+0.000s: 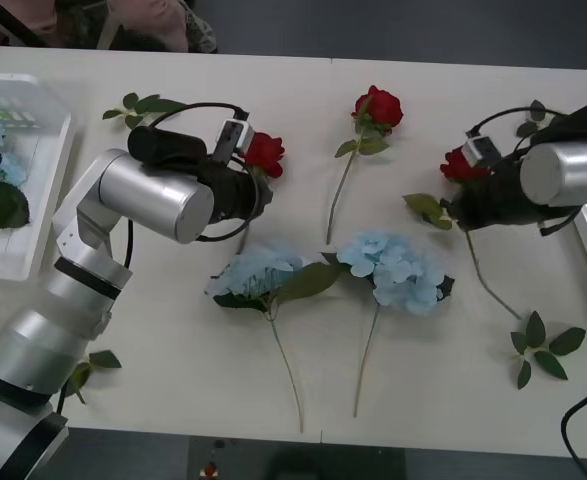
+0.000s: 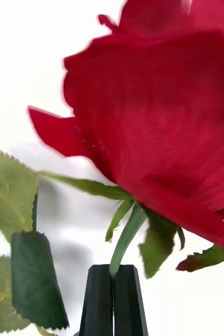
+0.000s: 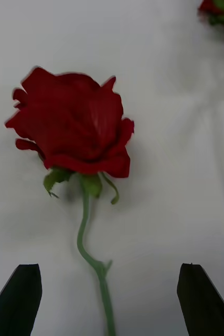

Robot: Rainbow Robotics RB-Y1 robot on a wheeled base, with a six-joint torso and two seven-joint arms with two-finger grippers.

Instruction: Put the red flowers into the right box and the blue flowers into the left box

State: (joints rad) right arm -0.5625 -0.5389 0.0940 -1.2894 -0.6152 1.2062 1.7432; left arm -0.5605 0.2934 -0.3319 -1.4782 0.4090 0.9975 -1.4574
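Right claw [image 2: 112, 294] pinches a rose [image 2: 159, 121] by its thin stem — it could slip; left claw [image 3: 112, 299] hangs spread above another rose [image 3: 72, 128].

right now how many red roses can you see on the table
3: one under the left end effector at, one lying free at table centre-back, one clamped by the right end effector at. Others may be hidden.

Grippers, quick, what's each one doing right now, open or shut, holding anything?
Left gripper: open, over a rose stem on the table.
Right gripper: shut on a rose stem.
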